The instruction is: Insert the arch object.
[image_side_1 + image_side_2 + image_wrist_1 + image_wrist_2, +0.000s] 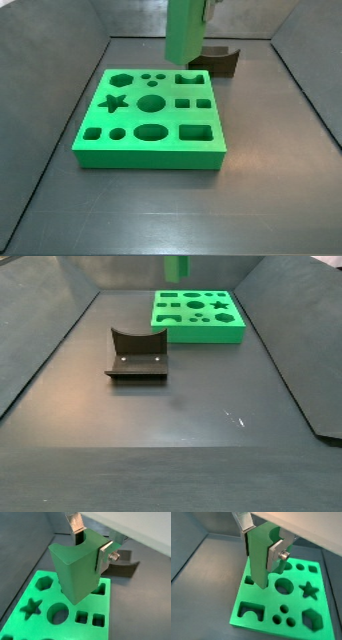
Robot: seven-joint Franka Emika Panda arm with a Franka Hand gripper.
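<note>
The arch object (77, 572) is a tall green block with a semicircular notch in its upper end; it is not dark. My gripper (91, 543) is shut on it near that end, silver fingers (105, 556) on two opposite faces. It shows differently in the two wrist views (259, 562). The block hangs upright above the green board (20, 619), lower end clear of the surface, over the board's side nearest the fixture. The board's arch-shaped hole (250, 610) is open. In both side views the block (183, 35) (174, 266) runs out past the upper edge.
The green board (147, 148) (201, 332) has several other shaped holes: star, hexagon, circles, squares, oval. The dark fixture (221, 60) (138, 353) stands on the floor just beyond the board. Grey walls ring the dark floor.
</note>
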